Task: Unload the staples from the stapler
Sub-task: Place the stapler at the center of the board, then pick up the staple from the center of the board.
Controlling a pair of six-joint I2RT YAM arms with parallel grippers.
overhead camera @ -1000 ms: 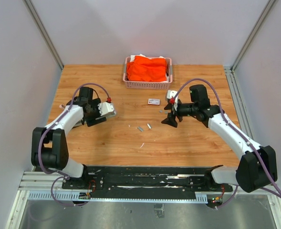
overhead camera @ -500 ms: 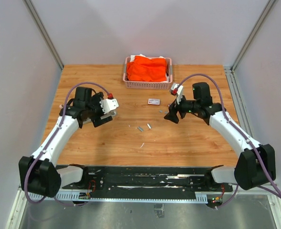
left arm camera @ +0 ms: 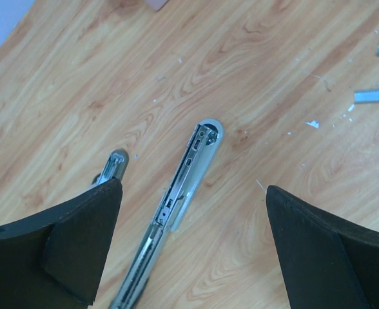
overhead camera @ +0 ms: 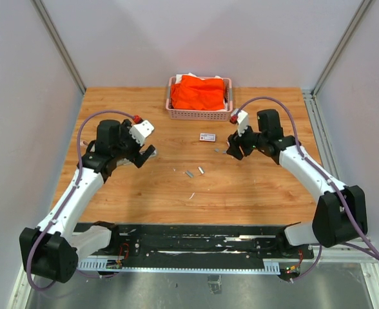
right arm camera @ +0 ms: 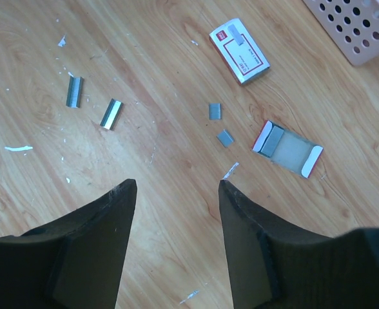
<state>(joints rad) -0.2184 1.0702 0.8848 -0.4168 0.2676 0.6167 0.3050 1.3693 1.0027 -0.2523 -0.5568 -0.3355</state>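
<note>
- Wooden table point(overhead camera: 254, 193), scattered with pale specks and slivers; nearest the arm bases lies one thin sliver of metal.
- Just beyond it, at mid-table, two short strips of staples point(overhead camera: 189, 173) lie side by side on the wood, between the two arms and apart from both.
- To the left, the left gripper point(left arm camera: 193, 187) hangs over the table with its jaws spread wide and nothing held.
- Under that gap the stapler point(left arm camera: 193, 161) lies opened out flat, its silvery magazine rail bare and a second metal arm just beside it; neither finger appears to touch it.
- To the right, the right gripper point(right arm camera: 176, 187) points down with its jaws partly apart and nothing between them.
- Ahead of its fingers are two more small staple pieces and an opened tray point(right arm camera: 287, 149) with red ends.
- Further on lies a small white box point(right arm camera: 240, 51) with a red label.
- At the far edge, a pink basket point(overhead camera: 199, 116) holds an orange cloth point(overhead camera: 199, 92).
</note>
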